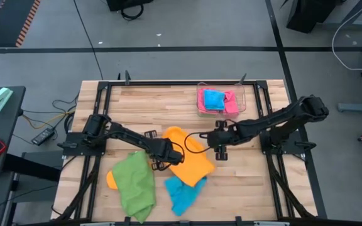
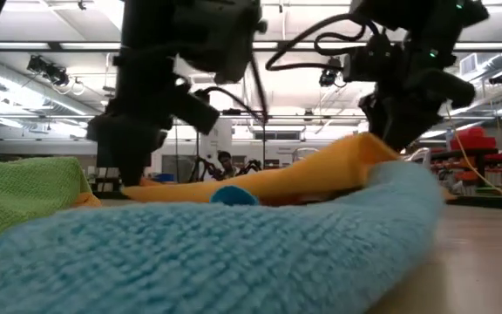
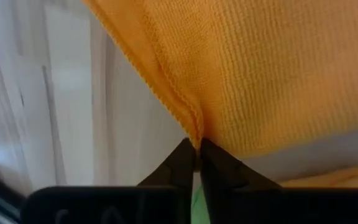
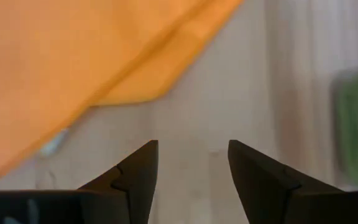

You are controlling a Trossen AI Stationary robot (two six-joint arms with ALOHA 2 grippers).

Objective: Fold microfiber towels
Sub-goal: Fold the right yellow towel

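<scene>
Orange towel mid-fold, one corner let go

Orange towel [image 1: 188,158] sits about mid-counter, a bit toward the front edge, lying over the sky blue towel [image 1: 182,193], with the green towel [image 1: 135,185] just beside it nearer the front-left corner. My left gripper [image 3: 198,149] is clenched on the orange towel's hem, pinching right at the stitched edge. My right gripper [image 4: 192,163] is released, jaws spread with nothing between them, hovering over bare wood just off the orange cloth's right side. More folded towels sit in the clear tray [image 1: 242,100] by the back edge.

To do this fold well, I reckon I should keep the left pinch low and drag the hem flat, so the edges line up. I'd also keep the right gripper clear of the cloth, or it could snag a layer and wreck the crease.
</scene>
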